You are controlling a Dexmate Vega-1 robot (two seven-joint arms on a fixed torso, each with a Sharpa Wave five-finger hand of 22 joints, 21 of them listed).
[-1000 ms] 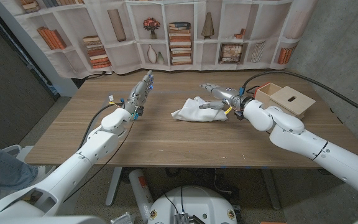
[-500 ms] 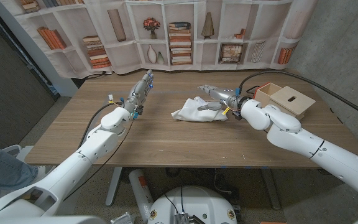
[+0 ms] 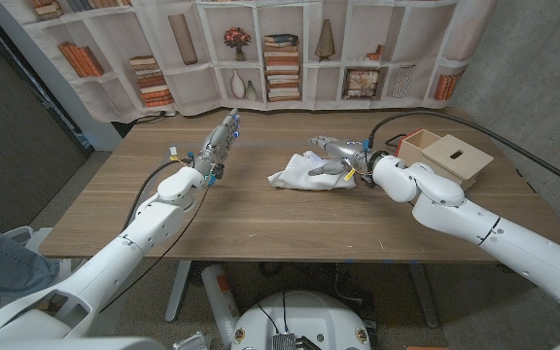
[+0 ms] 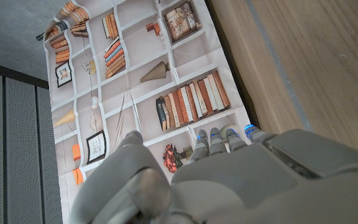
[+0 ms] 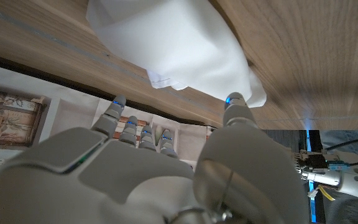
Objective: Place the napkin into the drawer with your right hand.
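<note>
1. Over the last second the right robot hand (image 3: 336, 156) has come down a little over the napkin's right-hand part. Its fingers now reach across the cloth's upper right edge.
2. The napkin itself has not shifted: it lies crumpled at the centre of the head view, on the counter (image 3: 261, 209), slightly right of the middle.
3. The right robot hand is spread, with nothing pinched in it. In the right wrist view its fingertips (image 5: 118, 102) and thumb stand apart at either side of the white cloth (image 5: 173, 46); whether they already touch it I cannot tell.
4. My reading: the reach is nearly done and the grasp is not yet made. Closing the fingers on the cloth comes next.
5. The left robot hand (image 3: 220, 144) has stayed where it was, left of centre, raised with fingers straight and holding nothing, well apart from the napkin.
6. The wooden drawer box (image 3: 447, 156) sits in the right of the head view, close to the counter's far right corner. From here it reads as a box with a slotted top; I cannot tell whether it stands open.
7. Between napkin and box the counter is bare apart from the right arm itself, so the carry has open room. The box lies near the counter edge, and a black cable (image 3: 474, 124) arcs just behind it; a wide swing could snag there.
</note>
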